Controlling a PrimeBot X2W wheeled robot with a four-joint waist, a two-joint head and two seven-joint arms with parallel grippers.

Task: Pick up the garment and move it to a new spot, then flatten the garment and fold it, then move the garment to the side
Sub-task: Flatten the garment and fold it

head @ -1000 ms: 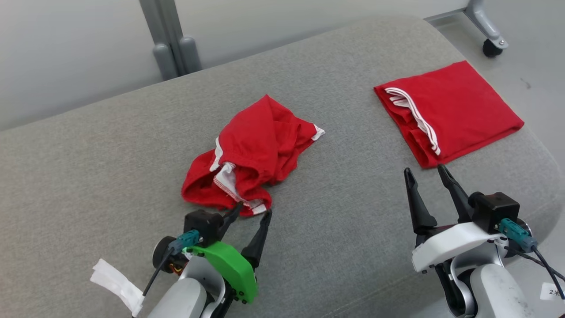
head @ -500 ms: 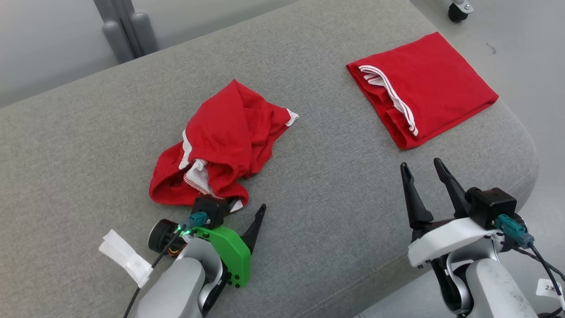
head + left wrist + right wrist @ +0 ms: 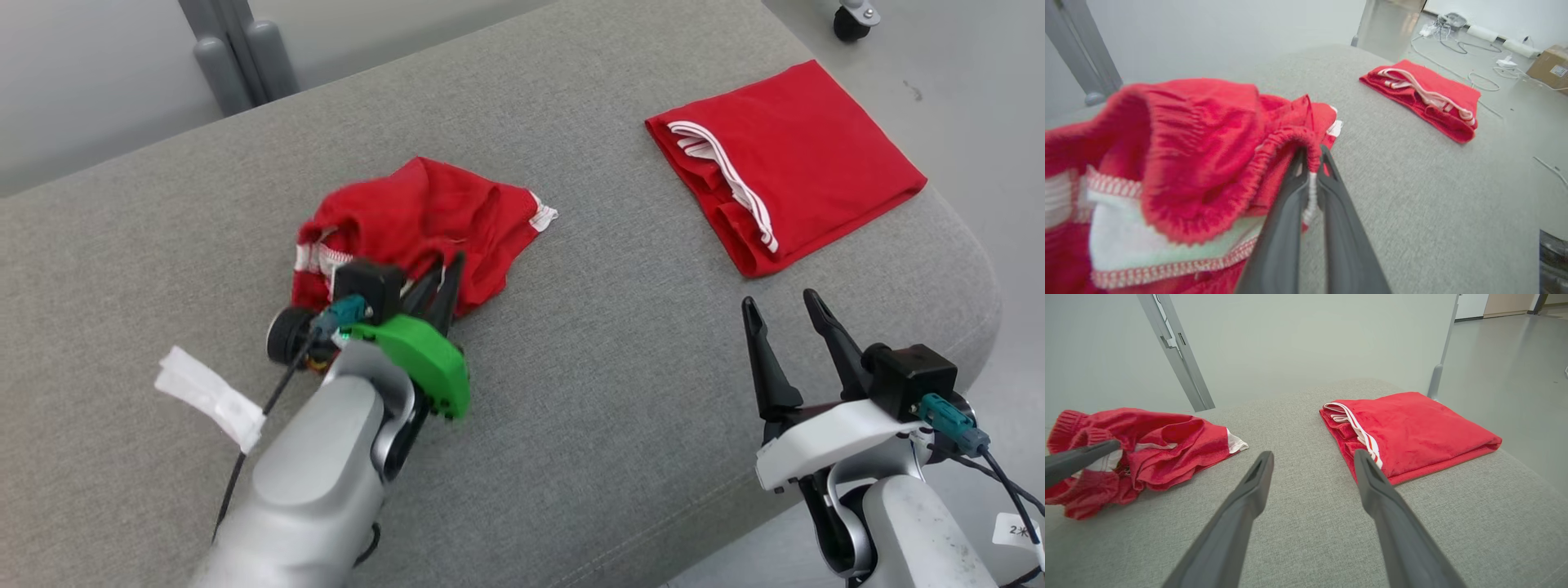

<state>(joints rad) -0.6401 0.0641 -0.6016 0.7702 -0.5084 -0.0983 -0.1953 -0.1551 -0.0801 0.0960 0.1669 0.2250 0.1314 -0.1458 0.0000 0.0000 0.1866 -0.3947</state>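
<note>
A crumpled red garment (image 3: 424, 224) with white trim lies on the grey cushion (image 3: 620, 343), left of centre. My left gripper (image 3: 445, 273) is shut on the garment's elastic hem; in the left wrist view the two dark fingers pinch that red band (image 3: 1312, 157) and lift it a little off the cushion. The same garment (image 3: 1155, 449) shows at the left of the right wrist view, with a left finger (image 3: 1077, 457) on it. My right gripper (image 3: 784, 314) stands open at the lower right, nothing between its fingers (image 3: 1249, 490).
A second red garment (image 3: 784, 163), folded flat with white stripes, lies at the cushion's far right corner. Grey posts (image 3: 233, 57) rise behind the cushion. The cushion's rounded edge runs close by my right arm; bare floor with cables (image 3: 1474, 53) lies beyond.
My left gripper has moved forward into the crumpled garment and shut on its hem, moving the cloth forward. The right gripper has stayed open and still. The camera shifted earlier.
</note>
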